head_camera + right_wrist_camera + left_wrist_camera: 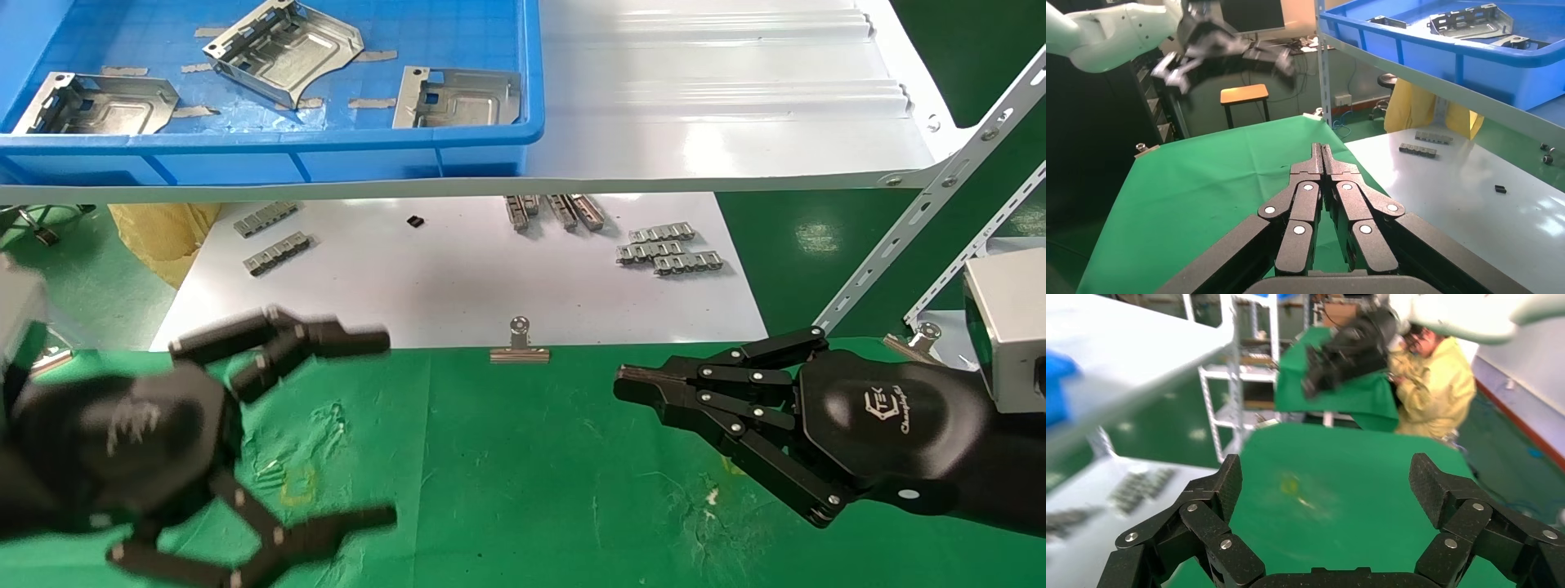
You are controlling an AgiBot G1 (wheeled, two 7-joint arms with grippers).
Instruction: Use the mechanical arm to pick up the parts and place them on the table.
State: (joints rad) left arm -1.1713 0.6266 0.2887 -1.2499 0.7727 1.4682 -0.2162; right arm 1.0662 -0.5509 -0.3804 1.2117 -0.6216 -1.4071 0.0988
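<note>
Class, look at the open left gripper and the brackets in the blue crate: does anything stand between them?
Yes. The left gripper hangs open over the green table, above shelf level. The brackets lie inside the crate, so its near wall stands between them.

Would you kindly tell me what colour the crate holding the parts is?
Blue crate; clearest in the head view.

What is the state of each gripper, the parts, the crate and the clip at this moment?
left gripper: open, empty, above the green table.
right gripper: shut, empty, above the table.
three parts: lying loose in the crate, none picked.
blue crate: on the white shelf.
binder clip: at the cloth edge.
</note>
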